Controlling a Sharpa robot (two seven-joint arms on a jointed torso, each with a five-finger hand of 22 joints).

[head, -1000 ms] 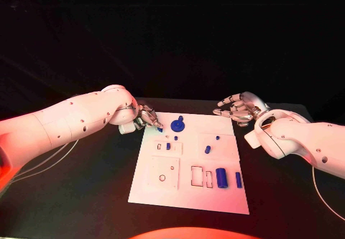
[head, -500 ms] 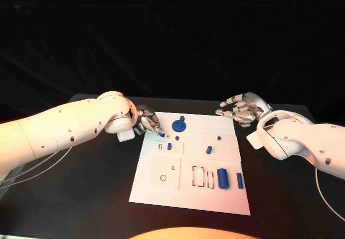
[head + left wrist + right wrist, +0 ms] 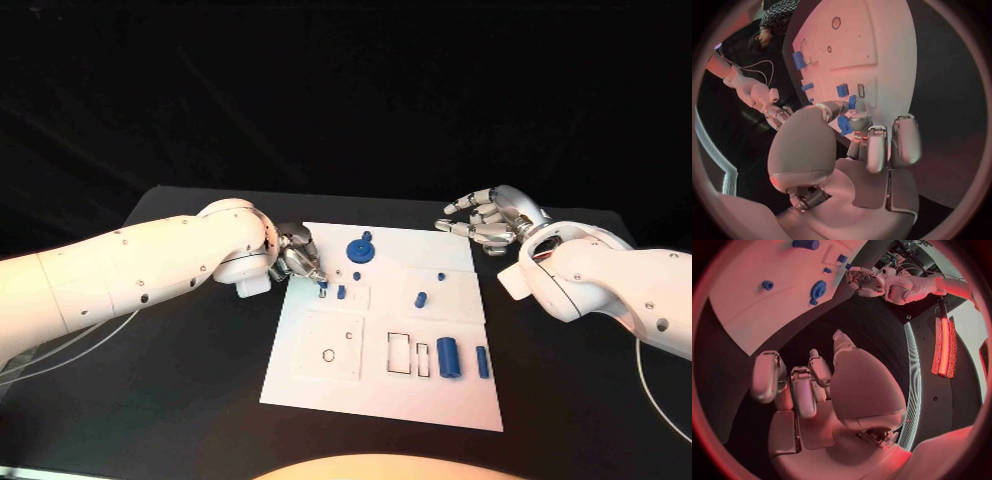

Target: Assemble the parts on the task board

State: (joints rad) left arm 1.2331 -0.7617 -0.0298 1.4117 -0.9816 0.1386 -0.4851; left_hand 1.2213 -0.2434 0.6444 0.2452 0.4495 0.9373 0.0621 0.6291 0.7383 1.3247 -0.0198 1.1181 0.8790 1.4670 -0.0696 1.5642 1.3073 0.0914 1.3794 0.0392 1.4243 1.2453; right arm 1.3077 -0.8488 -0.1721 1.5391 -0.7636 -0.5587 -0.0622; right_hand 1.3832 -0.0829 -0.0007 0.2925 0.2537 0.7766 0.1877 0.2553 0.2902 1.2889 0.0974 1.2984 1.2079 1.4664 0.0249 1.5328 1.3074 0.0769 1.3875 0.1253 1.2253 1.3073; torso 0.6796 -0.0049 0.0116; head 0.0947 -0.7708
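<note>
The task board (image 3: 382,340), a white plate, lay in the middle of the black table (image 3: 188,380) in the head view, with its long side running away from the robot. On it, near the far edge, there was a round blue part (image 3: 359,249); a small blue part (image 3: 340,292) stood close to the left side, another small blue part (image 3: 418,297) lay toward the right, and two longer blue parts (image 3: 447,357) lay side by side near the near right corner. The left robot hand (image 3: 297,255) was at the left edge of the board, its fingers drawn together and pointing down to the board beside the small blue part; from this view I cannot tell if it held something. The right robot hand (image 3: 488,220) hung over the table beyond the far right corner of the board, fingers curled and apart, holding nothing. In the left wrist view, the left robot hand (image 3: 861,145) had its fingertips (image 3: 859,120) pinched around a small blue piece (image 3: 844,125) just over the board (image 3: 886,55), near other blue parts. In the right wrist view, the right robot hand (image 3: 817,385) was empty with the fingers loosely bent, above the dark table, and the board (image 3: 761,305) with the round blue part (image 3: 818,290) lay apart from it.
</note>
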